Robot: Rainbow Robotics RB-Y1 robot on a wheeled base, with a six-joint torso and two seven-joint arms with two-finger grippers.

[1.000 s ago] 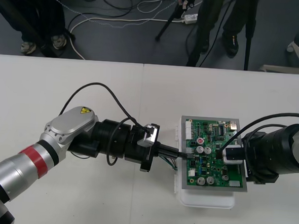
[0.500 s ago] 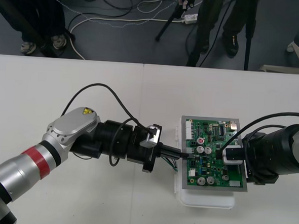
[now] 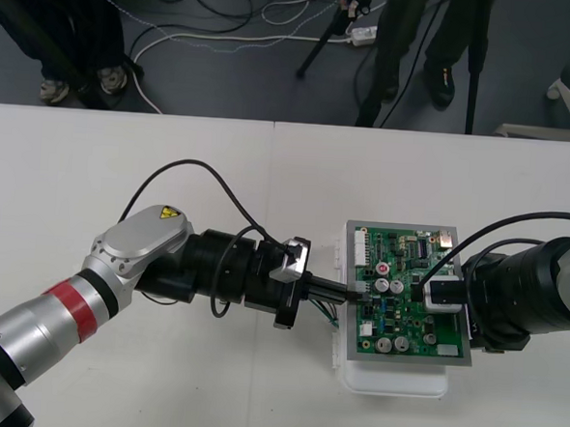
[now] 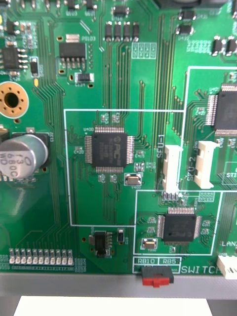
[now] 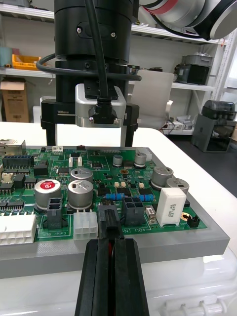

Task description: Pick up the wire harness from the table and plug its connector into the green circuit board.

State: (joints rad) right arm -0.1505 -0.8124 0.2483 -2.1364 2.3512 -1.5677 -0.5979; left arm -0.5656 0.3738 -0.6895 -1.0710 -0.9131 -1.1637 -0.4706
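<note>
My left pincer [image 3: 350, 293] is pressed together on the black plug [image 5: 109, 217] of the wire harness [image 3: 329, 311]. It holds the plug at a socket on the left edge of the green circuit board [image 3: 410, 313]. My right pincer [image 5: 89, 143] stands spread just beyond the board's right edge.

- Front view: I look steeply down on the green circuit board [image 3: 406, 296] from high above.
- Right wrist: I face its top, very close.
- Left wrist: I look level across it from its edge; all three views share it.
</note>
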